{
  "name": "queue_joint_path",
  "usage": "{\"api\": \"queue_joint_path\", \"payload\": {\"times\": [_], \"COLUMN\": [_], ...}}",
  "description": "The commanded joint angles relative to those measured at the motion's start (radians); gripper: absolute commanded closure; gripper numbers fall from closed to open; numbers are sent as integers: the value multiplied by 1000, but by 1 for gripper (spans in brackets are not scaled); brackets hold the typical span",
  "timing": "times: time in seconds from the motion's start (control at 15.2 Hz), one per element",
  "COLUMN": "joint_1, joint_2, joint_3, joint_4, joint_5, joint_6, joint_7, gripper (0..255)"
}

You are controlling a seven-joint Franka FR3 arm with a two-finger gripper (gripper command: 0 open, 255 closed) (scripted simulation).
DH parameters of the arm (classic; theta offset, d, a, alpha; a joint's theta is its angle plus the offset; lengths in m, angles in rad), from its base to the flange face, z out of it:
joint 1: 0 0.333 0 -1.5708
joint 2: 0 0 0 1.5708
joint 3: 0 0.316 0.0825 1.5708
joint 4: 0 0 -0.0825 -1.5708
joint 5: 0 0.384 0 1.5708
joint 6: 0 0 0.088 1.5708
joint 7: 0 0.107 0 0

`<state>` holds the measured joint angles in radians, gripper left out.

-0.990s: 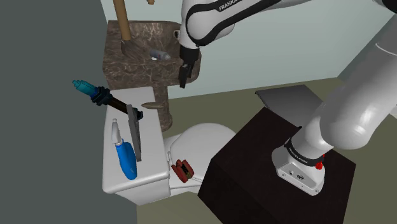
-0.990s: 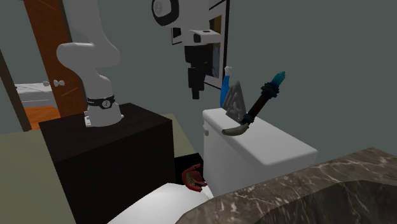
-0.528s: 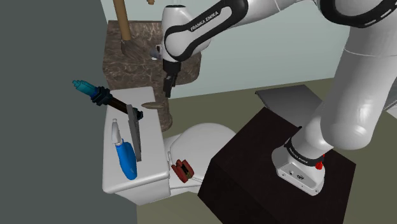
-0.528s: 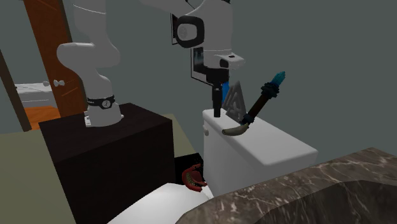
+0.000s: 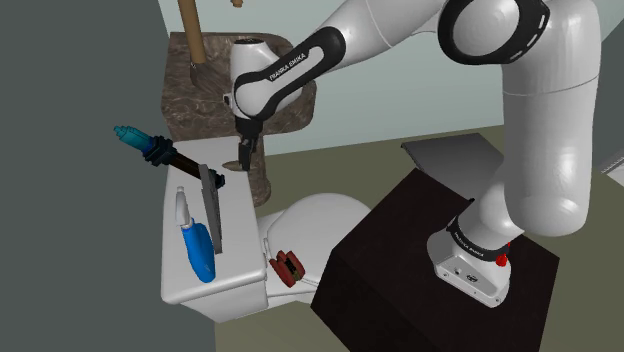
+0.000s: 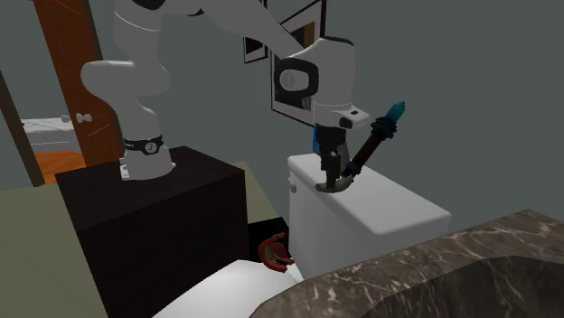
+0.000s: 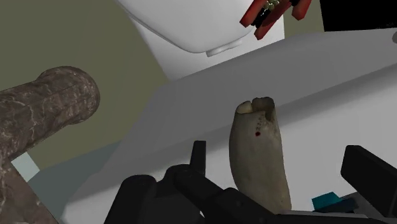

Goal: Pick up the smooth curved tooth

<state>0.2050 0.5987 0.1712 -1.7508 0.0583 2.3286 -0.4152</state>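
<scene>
Jaws: spread wide and straddling the tooth point(image 7: 257, 159); nothing clamped.
Finger contact: one of the fingers point(image 7: 198, 159) on each flank of the tooth, a gap visible on both sides in the wrist view; contact with the lid not discernible.
Tooth location: flat on the white tank lid point(image 5: 240, 222), at the lid's 1 o'clock corner in the shoulder view, near the marbled sink pedestal point(image 5: 190, 110).
Tooth orientation: long axis running between the fingers, hollow root end pointing away from the hand.
Reason for pose: judged a pre-grasp alignment, hand pointing down over the tooth so that closing meets its narrow sides.
Neighbours: grey blade point(image 5: 211, 200) and blue spray bottle point(image 5: 196, 245) at 7 o'clock of the tooth, blue-tipped wand point(image 5: 150, 148) at 9 o'clock; all apart from the jaws.
Next move: judged to need closing across the width, then a straight lift.
Risk: smooth curved flanks likely to slip or roll under pressure.
</scene>
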Motion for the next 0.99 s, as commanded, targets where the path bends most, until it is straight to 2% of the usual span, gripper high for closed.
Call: {"api": "queue_joint_path", "payload": {"times": [0.0,0.4,0.46,0.92], "joint_1": [2,5,5,6], "joint_2": [25,68,68,67], "joint_3": [-1,-5,-5,-4], "joint_4": [8,12,11,9], "joint_5": [-2,-6,-6,-6], "joint_6": [16,56,57,57], "joint_7": [-3,-6,-6,-6], "gripper": [0,0,255,255]}}
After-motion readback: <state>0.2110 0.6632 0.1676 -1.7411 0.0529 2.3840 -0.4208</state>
